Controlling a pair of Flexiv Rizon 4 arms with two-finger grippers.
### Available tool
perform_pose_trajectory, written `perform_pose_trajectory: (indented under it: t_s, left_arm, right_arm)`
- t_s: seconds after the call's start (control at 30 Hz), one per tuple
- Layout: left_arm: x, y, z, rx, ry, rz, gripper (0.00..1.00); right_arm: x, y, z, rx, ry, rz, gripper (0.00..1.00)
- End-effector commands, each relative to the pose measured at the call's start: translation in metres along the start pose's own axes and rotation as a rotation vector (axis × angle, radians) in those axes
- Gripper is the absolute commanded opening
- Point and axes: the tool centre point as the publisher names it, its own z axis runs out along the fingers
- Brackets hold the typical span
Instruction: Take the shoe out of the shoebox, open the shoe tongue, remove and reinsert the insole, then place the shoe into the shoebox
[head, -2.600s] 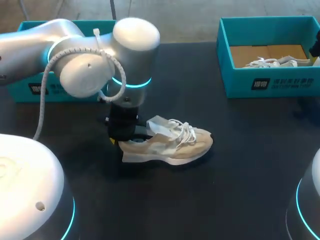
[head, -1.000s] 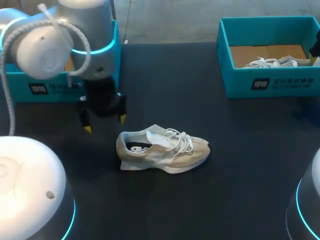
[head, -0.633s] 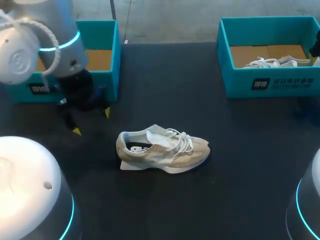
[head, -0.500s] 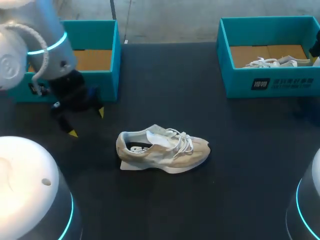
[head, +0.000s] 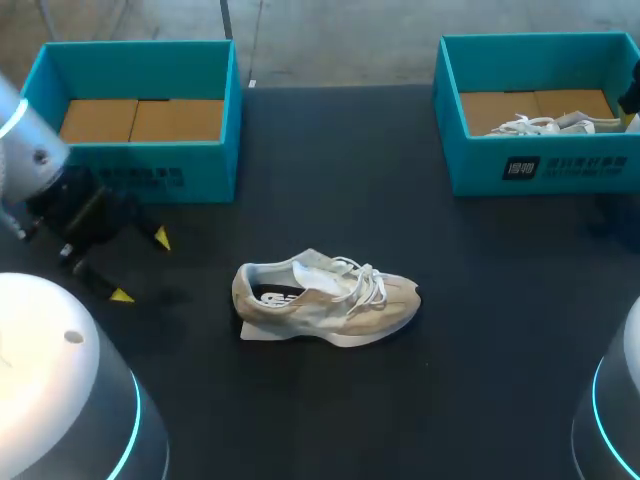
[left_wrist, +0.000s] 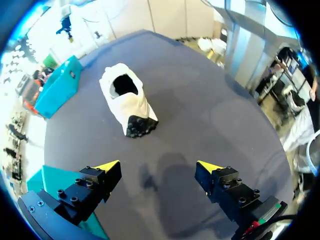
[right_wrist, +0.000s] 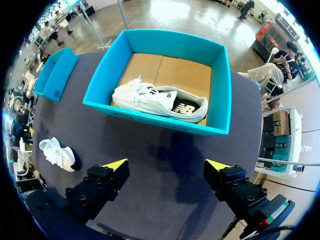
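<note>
The shoe (head: 325, 296), a beige sneaker with white laces, stands on its sole near the middle of the dark table (head: 330, 420), heel to the left and toe to the right, outside both boxes. The left gripper (head: 140, 267) hangs well to its left, apart from it, with its 2 yellow-tipped fingers spread wide and nothing between them. In the left wrist view the shoe (left_wrist: 128, 100) lies ahead of that gripper (left_wrist: 159, 166), heel end toward it, with bare table between them.

The left shoebox (head: 150, 178), teal with a brown cardboard floor, sits at the far left, just beyond the left gripper. The right shoebox (head: 540, 165) sits at the far right, well apart from the shoe, and holds a 2nd shoe (head: 545, 124), a white one.

In the right wrist view the right gripper (right_wrist: 166, 164) hangs over the table beside the right shoebox (right_wrist: 150, 119), its fingers wide apart and holding nothing. The 2nd shoe (right_wrist: 160, 101) lies inside that box, and the beige shoe (right_wrist: 57, 153) shows small, far off to one side.

Open dark table lies on every side of the shoe, and a broad strip runs between the 2 boxes to the far edge. The arm bases (head: 60, 390) fill the near corners.
</note>
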Motion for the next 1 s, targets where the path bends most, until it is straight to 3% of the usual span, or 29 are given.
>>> perform_pose_trajectory:
  t_s: [0.03,0.23,0.33,0.93,1.0]
  left_arm:
    - [0.008,0.018,0.004,0.148,-0.283,-0.014,1.00]
    - [0.009,0.023,0.005,0.217,-0.241,-0.020,1.00]
    - [0.003,0.026,0.010,0.224,-0.123,0.047,1.00]
    - [0.003,0.026,0.010,0.224,-0.123,0.047,1.00]
    - [0.003,0.028,0.009,0.263,-0.123,0.010,1.00]
  right_arm:
    - [0.000,0.000,0.000,0.000,0.001,-0.001,1.00]
    - [0.000,0.000,0.000,0.000,0.001,-0.001,1.00]
    - [0.000,0.000,0.000,0.000,0.001,-0.001,1.00]
    - [0.000,0.000,0.000,0.000,0.001,-0.001,1.00]
    - [0.000,0.000,0.000,0.000,0.001,-0.001,1.00]
